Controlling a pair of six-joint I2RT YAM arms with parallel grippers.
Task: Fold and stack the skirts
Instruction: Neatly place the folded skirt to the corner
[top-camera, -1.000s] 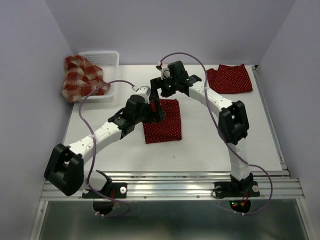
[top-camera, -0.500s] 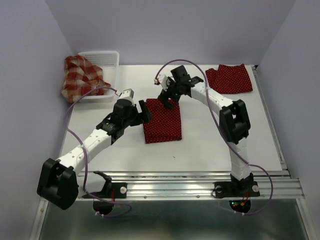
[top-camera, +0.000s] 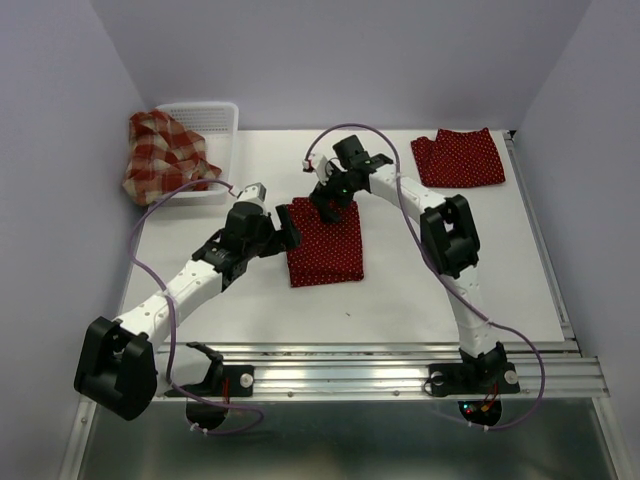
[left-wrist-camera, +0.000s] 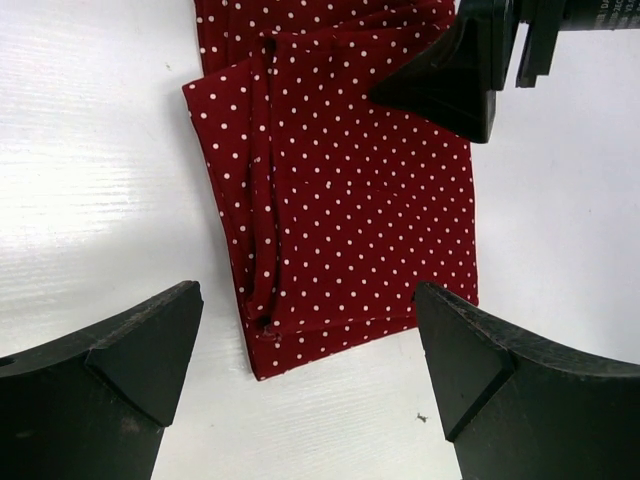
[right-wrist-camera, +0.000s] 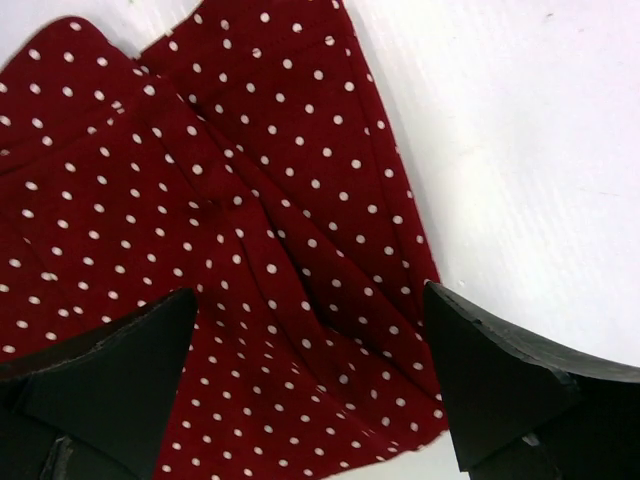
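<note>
The dark red dotted skirt lies folded flat on the desk, directly under both arms; the left gripper stands wide open and empty, with the skirt's hem end between and just ahead of its fingers; the right gripper is also wide open and empty, poised over the opposite end, with dotted cloth filling the space beneath it.

By my judgement this cloth is thin, light and limp; it will not hold a shape, and lifted at one point it would droop and spill its fold open; the layers may also slide on each other. The bunched, pleated edge toward the left gripper's left finger looks the thickest place; a pinch there, through every layer, should hold best, with the right gripper taking a corner at its own end.

A second dotted skirt lies well off to the right gripper's right; the plaid skirt hangs over the basket, well beyond the left gripper's left.
</note>
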